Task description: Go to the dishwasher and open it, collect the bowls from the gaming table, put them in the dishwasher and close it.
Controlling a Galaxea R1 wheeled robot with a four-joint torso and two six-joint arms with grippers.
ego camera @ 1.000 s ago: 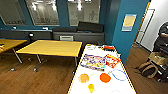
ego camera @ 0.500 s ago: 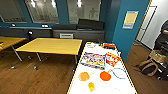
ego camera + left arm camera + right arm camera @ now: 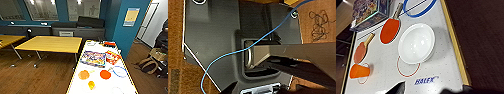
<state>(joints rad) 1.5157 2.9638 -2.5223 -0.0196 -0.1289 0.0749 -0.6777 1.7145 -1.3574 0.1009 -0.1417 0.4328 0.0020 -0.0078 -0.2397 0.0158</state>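
White bowl (image 3: 416, 43) sits upright on the white bench (image 3: 443, 67), near its yellow-edged side, apart from everything. Two orange paddles (image 3: 389, 30), an orange cup (image 3: 359, 71) on its side and a blue ring (image 3: 419, 8) lie around it. My pincers: cannot tell how far open. Yellow tables (image 3: 50, 43) beyond.

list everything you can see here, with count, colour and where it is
white games table: one, white top with yellow edge, nearest the camera
bowl: one, white, on the white games table
paddles: two, orange-red with wooden handles, beside the bowl
cup: one, orange, lying on its side
boxes: two, colourful, mid-table
ring: one, blue, flat on the white games table
yellow tables: two, further back
bag: one, tan, on the wooden floor
robot body plate: grey, blue cable across it
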